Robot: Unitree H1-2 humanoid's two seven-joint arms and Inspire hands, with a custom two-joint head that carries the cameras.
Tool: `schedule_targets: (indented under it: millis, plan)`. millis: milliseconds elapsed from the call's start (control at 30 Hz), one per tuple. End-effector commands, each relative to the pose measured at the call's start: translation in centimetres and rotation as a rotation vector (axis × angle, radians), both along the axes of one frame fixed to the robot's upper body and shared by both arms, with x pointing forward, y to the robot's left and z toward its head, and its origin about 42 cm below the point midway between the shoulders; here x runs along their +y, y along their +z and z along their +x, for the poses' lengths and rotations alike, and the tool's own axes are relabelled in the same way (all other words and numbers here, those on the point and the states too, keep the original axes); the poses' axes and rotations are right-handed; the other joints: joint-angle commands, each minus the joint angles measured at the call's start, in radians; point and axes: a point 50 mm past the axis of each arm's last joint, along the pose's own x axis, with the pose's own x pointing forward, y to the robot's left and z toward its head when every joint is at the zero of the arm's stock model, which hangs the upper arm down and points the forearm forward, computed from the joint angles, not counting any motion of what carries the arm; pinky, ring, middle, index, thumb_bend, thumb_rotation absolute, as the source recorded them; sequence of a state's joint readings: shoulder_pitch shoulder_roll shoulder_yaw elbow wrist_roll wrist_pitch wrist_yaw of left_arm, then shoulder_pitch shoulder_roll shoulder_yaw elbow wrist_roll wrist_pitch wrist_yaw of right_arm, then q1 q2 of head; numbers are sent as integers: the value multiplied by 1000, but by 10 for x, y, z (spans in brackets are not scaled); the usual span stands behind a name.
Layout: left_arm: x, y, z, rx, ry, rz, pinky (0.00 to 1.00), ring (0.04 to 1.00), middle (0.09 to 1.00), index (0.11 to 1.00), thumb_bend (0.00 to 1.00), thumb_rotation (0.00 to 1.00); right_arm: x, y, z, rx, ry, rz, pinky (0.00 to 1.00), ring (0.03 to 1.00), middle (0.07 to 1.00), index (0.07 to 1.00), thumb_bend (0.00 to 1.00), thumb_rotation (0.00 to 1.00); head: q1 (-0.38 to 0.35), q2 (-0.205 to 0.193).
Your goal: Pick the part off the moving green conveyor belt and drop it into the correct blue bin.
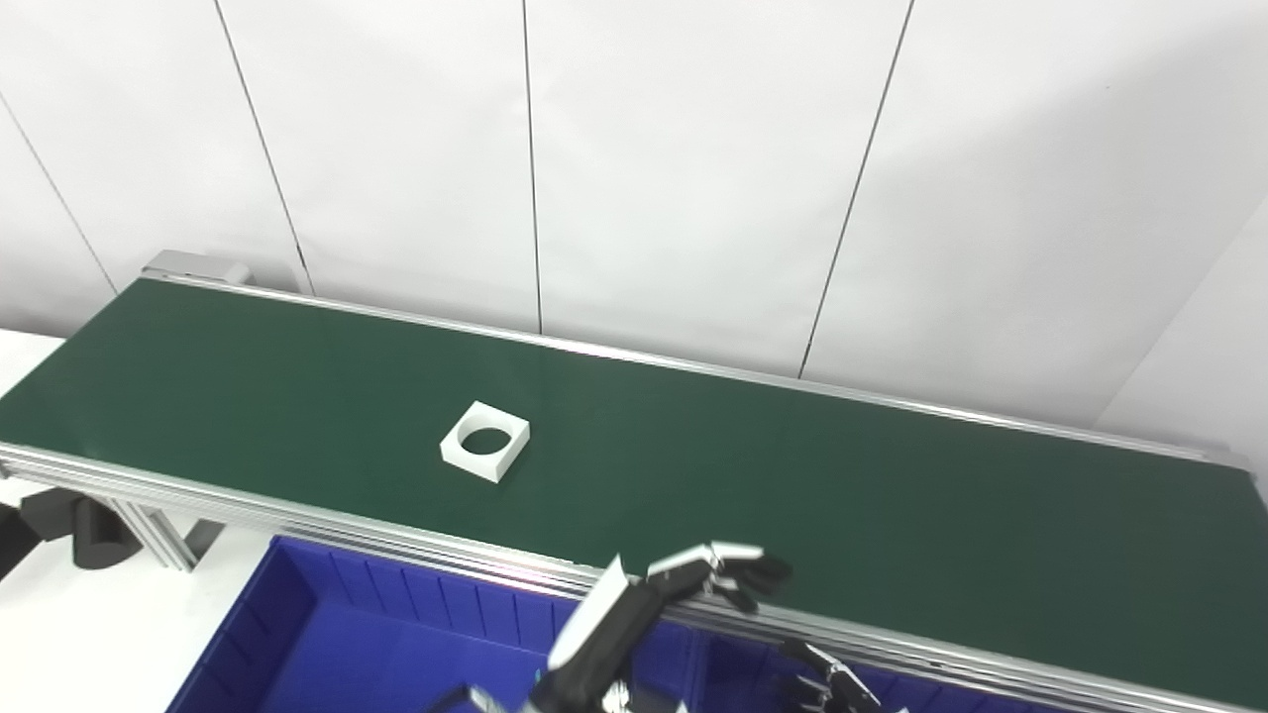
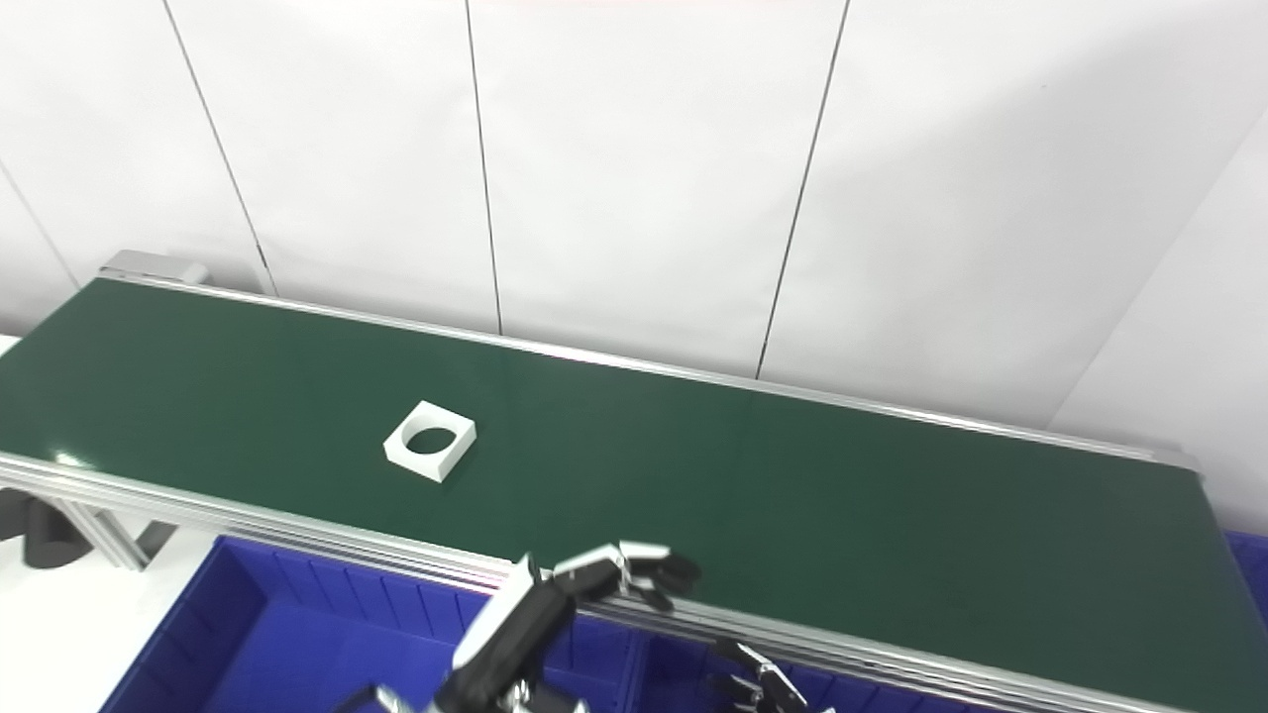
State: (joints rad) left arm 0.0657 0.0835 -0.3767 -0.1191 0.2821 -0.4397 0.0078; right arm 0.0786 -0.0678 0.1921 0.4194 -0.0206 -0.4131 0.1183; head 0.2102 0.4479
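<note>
A white square part with a round hole [image 1: 484, 441] lies flat on the green conveyor belt [image 1: 792, 475], left of its middle. My left hand [image 1: 693, 584] rises from the bottom edge and hovers over the belt's near rail, to the right of the part and well apart from it. Its fingers are loosely bent and hold nothing. Only the spread fingertips of my right hand [image 1: 830, 683] show at the bottom edge, below the rail, and they are empty. A blue bin [image 1: 297, 594] sits under the near rail, beneath the left arm.
A second blue bin compartment [image 1: 743, 668] adjoins the first on the right, and another blue corner [image 2: 1250, 555] shows past the belt's right end. An aluminium rail [image 1: 297, 515] edges the belt. White wall panels stand behind. Black supports [image 1: 79, 525] sit at the left.
</note>
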Motion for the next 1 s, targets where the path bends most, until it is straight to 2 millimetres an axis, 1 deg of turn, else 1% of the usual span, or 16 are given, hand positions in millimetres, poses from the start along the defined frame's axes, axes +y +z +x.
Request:
schedule_targets:
  millis: [0,133,167,267,367,400,467,567,767,867,967]
  plan:
    - [-2,24,22,-154,22,51,584,699,762,757,899,259,6,13,11,-92,6,33,642,757,886,788,875,202,-2,0]
    - [1,32,46,-235,68,159,582,699,770,777,881,313,6,14,11,-95,0,32,638,766,888,787,870,219,-4,-2]
    - [2,34,49,-243,72,168,587,701,773,781,880,308,6,14,11,-95,-1,34,641,773,890,787,871,221,-4,-2]
    - [6,46,68,-315,111,263,591,711,781,791,867,264,5,14,10,-97,-5,25,641,761,893,787,874,221,-4,-2]
    - [11,54,83,-363,137,336,586,715,781,786,879,246,5,14,10,-97,-6,23,639,759,895,788,872,222,-5,-2]
    - [13,55,89,-380,144,365,583,713,780,784,882,244,5,14,10,-98,-6,22,640,759,895,789,871,221,-5,-2]
    - [17,57,97,-400,156,410,590,719,780,791,878,269,6,14,10,-97,-5,22,648,763,893,785,872,221,-7,-2]
    - [22,61,115,-412,176,518,621,743,794,806,883,275,6,14,10,-97,-5,18,643,759,895,784,875,228,-11,-3]
    - [25,56,149,-390,185,663,680,756,816,805,915,253,7,14,10,-97,-3,21,648,765,891,786,870,212,-19,-3]
    - [25,50,165,-364,194,727,677,755,814,805,942,235,9,14,10,-97,-2,23,650,769,891,787,870,210,-25,-2]
    - [25,44,178,-335,201,773,668,757,809,799,965,222,10,14,9,-97,-3,25,649,769,890,787,868,202,-29,-1]
